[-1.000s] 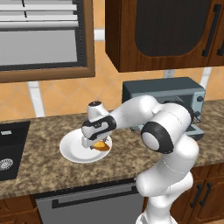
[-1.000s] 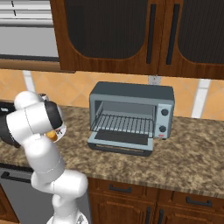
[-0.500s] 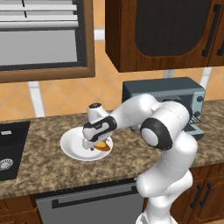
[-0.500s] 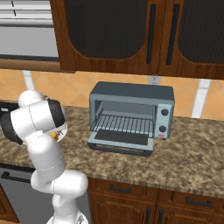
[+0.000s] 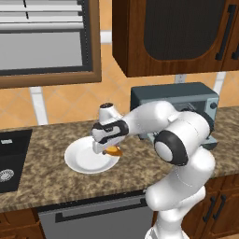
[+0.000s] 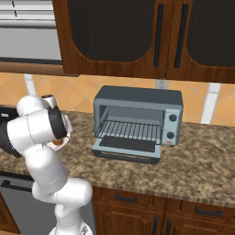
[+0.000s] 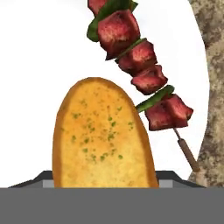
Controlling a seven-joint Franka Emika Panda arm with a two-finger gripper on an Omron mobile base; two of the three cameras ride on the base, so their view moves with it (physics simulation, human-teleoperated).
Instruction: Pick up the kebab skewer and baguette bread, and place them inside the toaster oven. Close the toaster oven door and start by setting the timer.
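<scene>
While the gripper (image 5: 108, 150) hangs low over the plate (image 5: 79, 161) in the left base view, the hand view looks straight down on the bread (image 7: 103, 135), which runs between the two dark tips at the bottom edge. The jaws already press its sides; the tips are mostly hidden behind the loaf.

Only the skewer (image 7: 140, 72) lies on the white plate; the bread is held in the gripper just above it. The oven (image 6: 137, 121) stands well apart on the counter (image 6: 197, 170), its door (image 6: 126, 151) dropped open and the wire rack bare.

By its look, the bread is light, with a firm crust and a softer crumb, so it should take a moderate squeeze across its narrow width, near the middle, without slipping; too hard a pinch might dent it. Its rounded sides could roll slightly under uneven contact.

I judge the skewer the fussier piece: thin, light, stiff along the stick, with lumpy meat chunks. Taking it across the chunks near the centre seems safer than the bare handle end, where it would tip.
</scene>
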